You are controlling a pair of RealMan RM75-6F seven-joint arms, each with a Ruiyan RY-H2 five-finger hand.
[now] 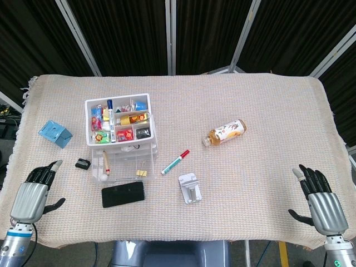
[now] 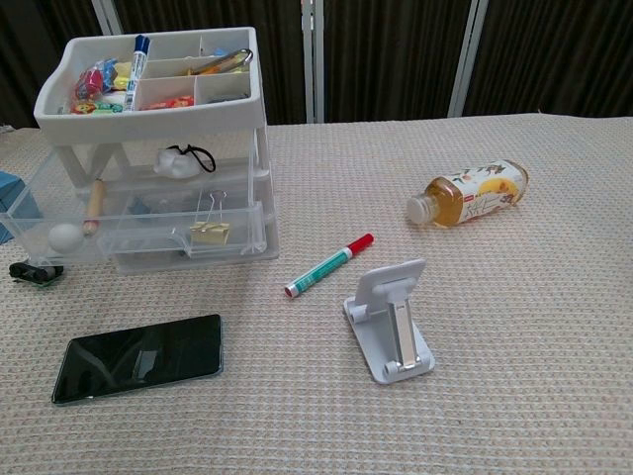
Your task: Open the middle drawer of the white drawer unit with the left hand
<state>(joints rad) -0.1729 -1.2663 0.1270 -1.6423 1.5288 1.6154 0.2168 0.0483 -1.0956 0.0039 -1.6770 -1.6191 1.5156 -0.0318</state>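
I can't read a single word or number from here. The amber plastic bottle [image 2: 473, 193] lying on its side carries a cream label with an orange pattern, but its print is too small to make out. The colourful packets [image 1: 98, 118] in the white drawer unit's top tray [image 2: 153, 103] show only blurred graphics.

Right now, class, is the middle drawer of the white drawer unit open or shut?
Open. The clear middle drawer juts forward of the white drawer unit, its wooden stick and white ball exposed from above.
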